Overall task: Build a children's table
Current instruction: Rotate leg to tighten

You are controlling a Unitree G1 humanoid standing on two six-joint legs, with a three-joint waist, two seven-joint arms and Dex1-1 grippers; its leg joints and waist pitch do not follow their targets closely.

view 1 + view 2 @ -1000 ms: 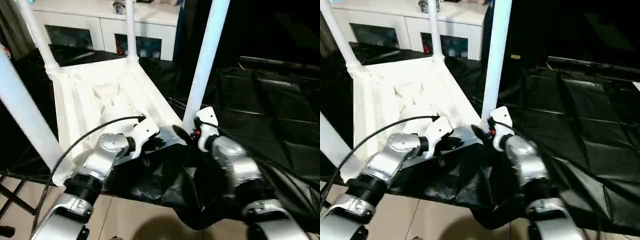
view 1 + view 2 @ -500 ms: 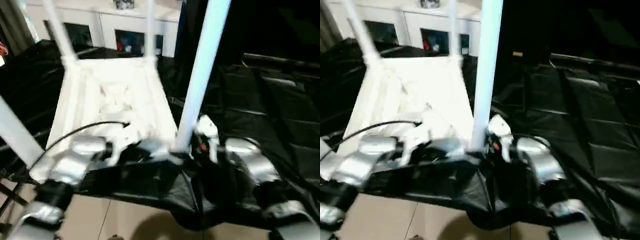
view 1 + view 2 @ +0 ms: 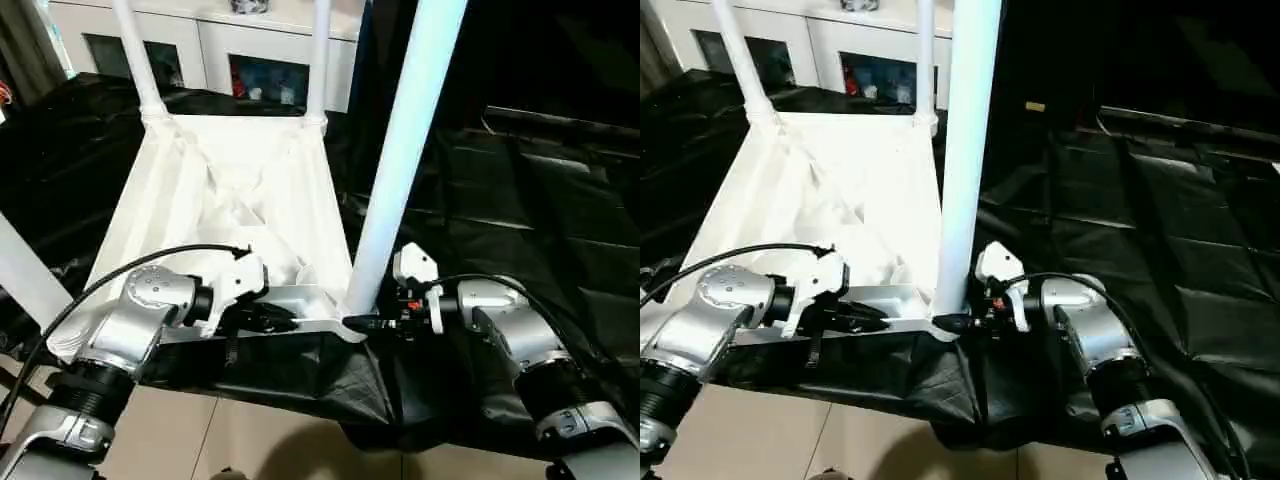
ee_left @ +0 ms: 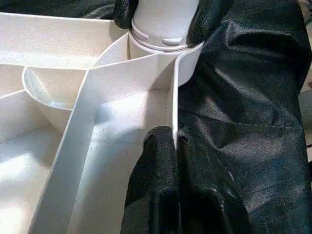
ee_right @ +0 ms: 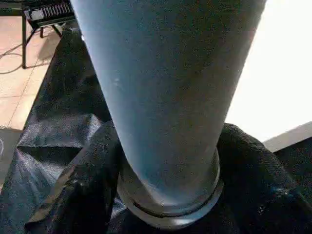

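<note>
Seating the near right leg.
Your left gripper [image 3: 268, 318] pinches the top's [image 3: 230, 190] near rim on the worktop [image 3: 520, 210]; your right gripper [image 3: 378, 323] straddles the leg [image 3: 400, 160] base, grip unclear. Next: press it home.

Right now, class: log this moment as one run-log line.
table top upside down on black sheet | left claw shut on rim | right claw around near-right leg base

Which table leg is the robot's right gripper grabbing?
The thick near leg, standing at the tabletop's near right corner. The right gripper brackets its base; the two far legs stand by the cabinet.
</note>
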